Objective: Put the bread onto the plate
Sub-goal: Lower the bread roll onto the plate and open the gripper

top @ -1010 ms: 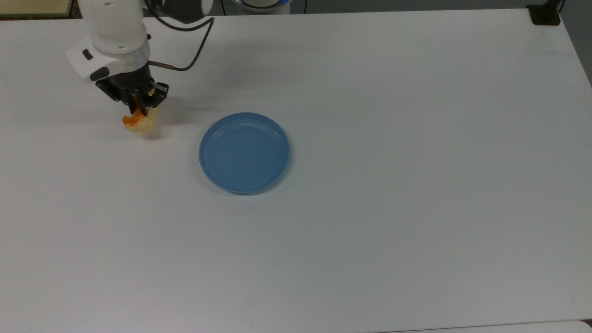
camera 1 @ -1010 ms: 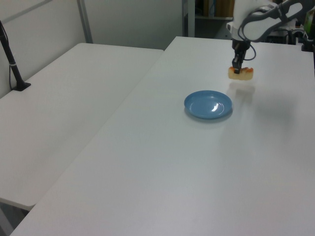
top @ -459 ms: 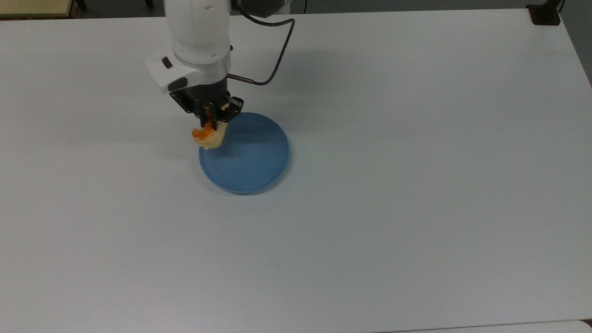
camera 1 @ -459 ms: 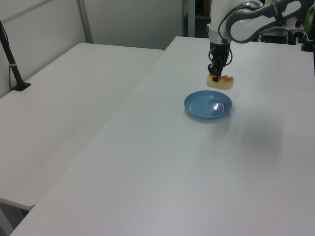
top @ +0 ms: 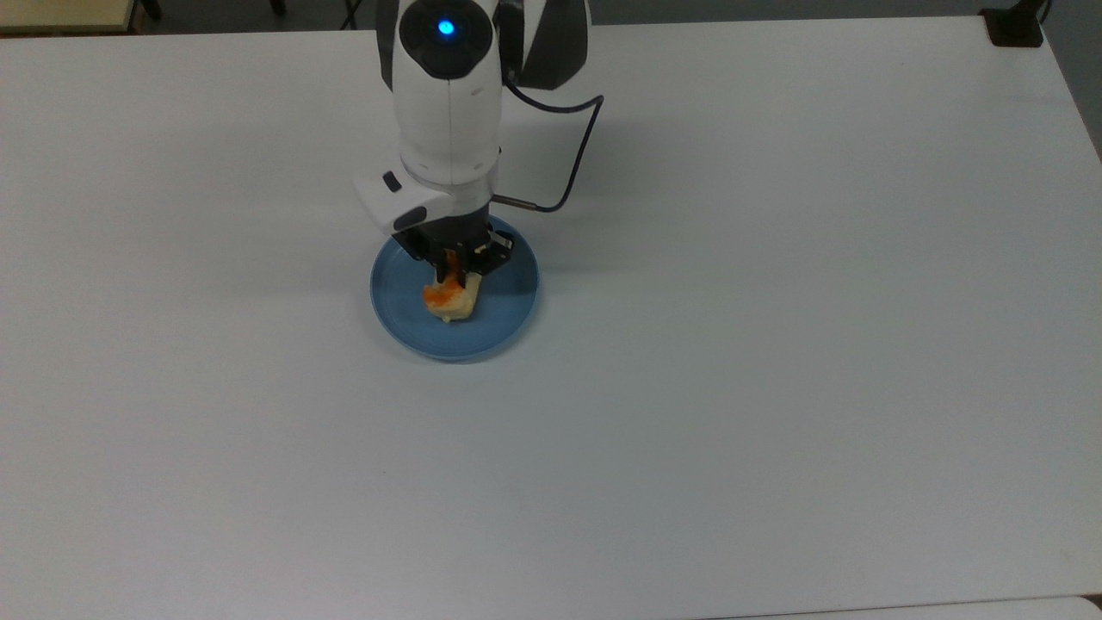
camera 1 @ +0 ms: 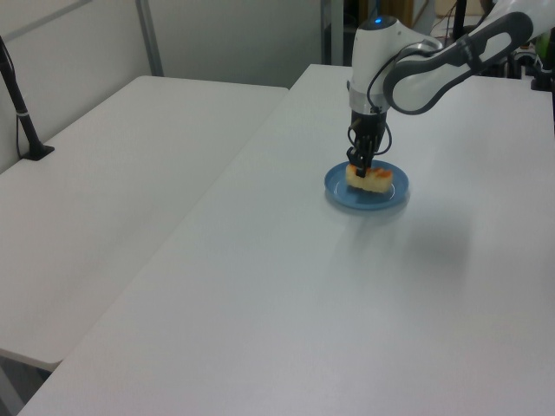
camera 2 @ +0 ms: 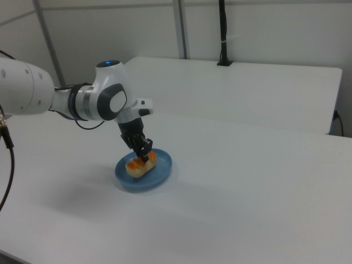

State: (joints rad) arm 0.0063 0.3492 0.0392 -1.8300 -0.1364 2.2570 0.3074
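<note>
The light-blue round plate [top: 508, 319] [camera 1: 396, 196] [camera 2: 163, 171] lies on the white table. The pale-yellow bread [top: 451, 300] [camera 1: 370, 178] [camera 2: 141, 164] with orange glazed patches is over the plate's middle, at or just above its surface; I cannot tell whether it touches. My gripper [top: 449, 274] [camera 1: 358, 164] [camera 2: 145, 154] points straight down and is shut on the bread, pinching it from above. The arm hides the plate's far rim in the top view.
A wide white table [top: 775, 344] carries the plate. A second white table [camera 1: 113, 173] adjoins it on the left view's left. A black post [camera 1: 19, 104] [camera 2: 223, 33] stands at that table's edge. A black cable [top: 568, 172] hangs from the wrist.
The arm has carried the bread toward the top view's right, from beside the plate to over its middle, and lowered it. The gripper has stayed shut on the bread.
</note>
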